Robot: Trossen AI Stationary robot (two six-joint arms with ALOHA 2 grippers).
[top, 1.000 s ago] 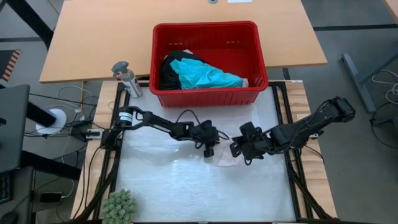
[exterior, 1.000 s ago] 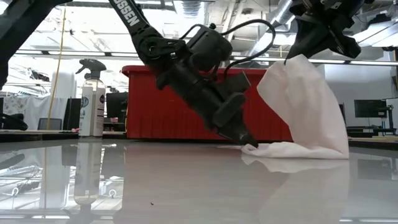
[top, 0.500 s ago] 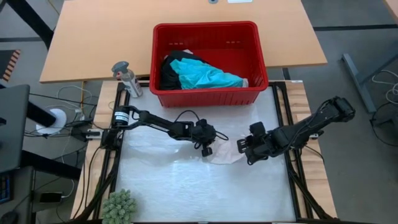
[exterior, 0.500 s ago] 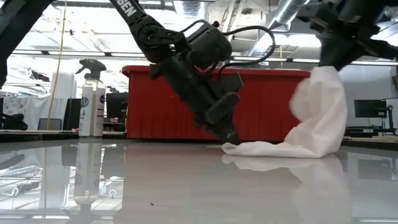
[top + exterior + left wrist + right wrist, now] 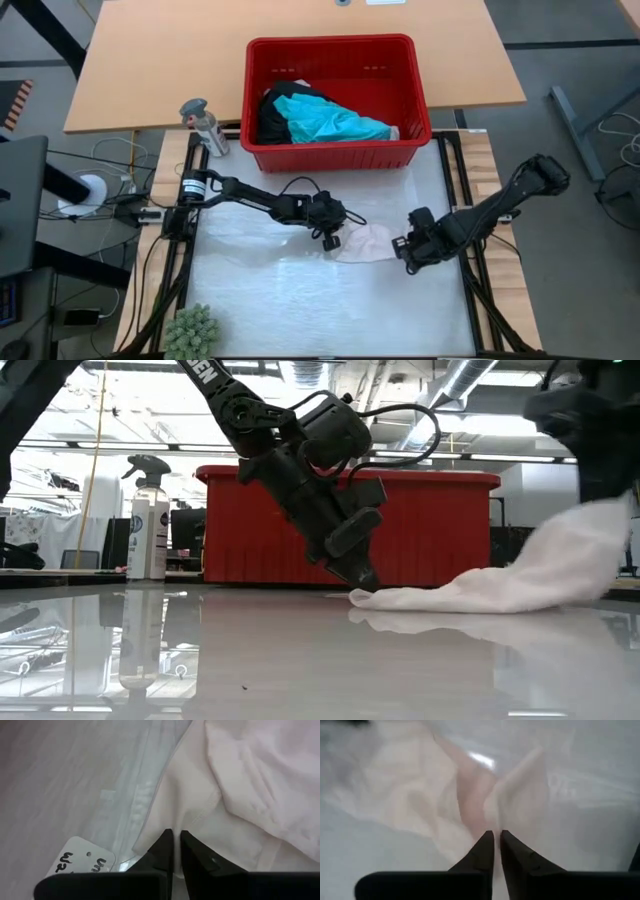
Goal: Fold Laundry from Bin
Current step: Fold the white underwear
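The small pale pink-white piece (image 5: 366, 243) lies spread on the white table top between my two grippers. My left gripper (image 5: 331, 239) is shut on its left end, down at the table. My right gripper (image 5: 404, 250) is slightly open at its right end, which rises off the table (image 5: 600, 530). The red bin (image 5: 337, 150) stands at the far edge. Inside it lie the turquoise shirt (image 5: 335, 125) and black clothing (image 5: 272, 118). My left gripper pinches the piece's left edge (image 5: 167, 822) between its two fingers. The fingers slant down from the table's left. That end lies on the table (image 5: 375, 597). My right gripper is at the piece's right end (image 5: 490, 815), coming from above and pointing steeply down. That end is lifted, and the cloth slopes down from it to the table.
A spray bottle (image 5: 203, 125) stands left of the bin. A green spiky ball (image 5: 190, 330) sits at the near left corner. A wooden table (image 5: 150, 60) lies beyond the bin. Bare table top (image 5: 300, 300) stretches toward the near edge.
My right gripper has moved toward the table's right edge and down with the piece's right end. The cloth, which hung upright below it, now stretches out low across the table. My left gripper has tipped steeper and kept the left end on the table.
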